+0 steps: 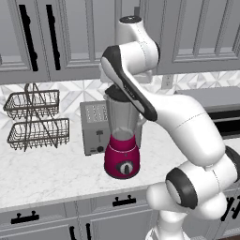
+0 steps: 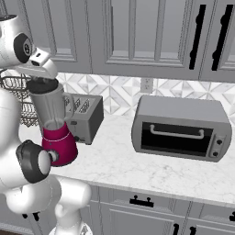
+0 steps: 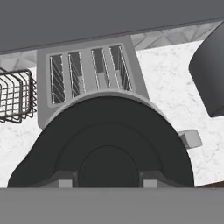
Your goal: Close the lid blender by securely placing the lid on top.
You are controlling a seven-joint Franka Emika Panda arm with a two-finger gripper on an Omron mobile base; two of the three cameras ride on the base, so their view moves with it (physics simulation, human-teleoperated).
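Altogether: one blender [image 1: 123, 140], one lid [image 3: 105, 148], one toaster [image 1: 93, 126].

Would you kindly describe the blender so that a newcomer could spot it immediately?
Find the marble counter under the grey cabinets. Near its front edge, before the grey toaster, stands the blender: a tall clear jar on a rounded magenta base, the only brightly coloured appliance there.
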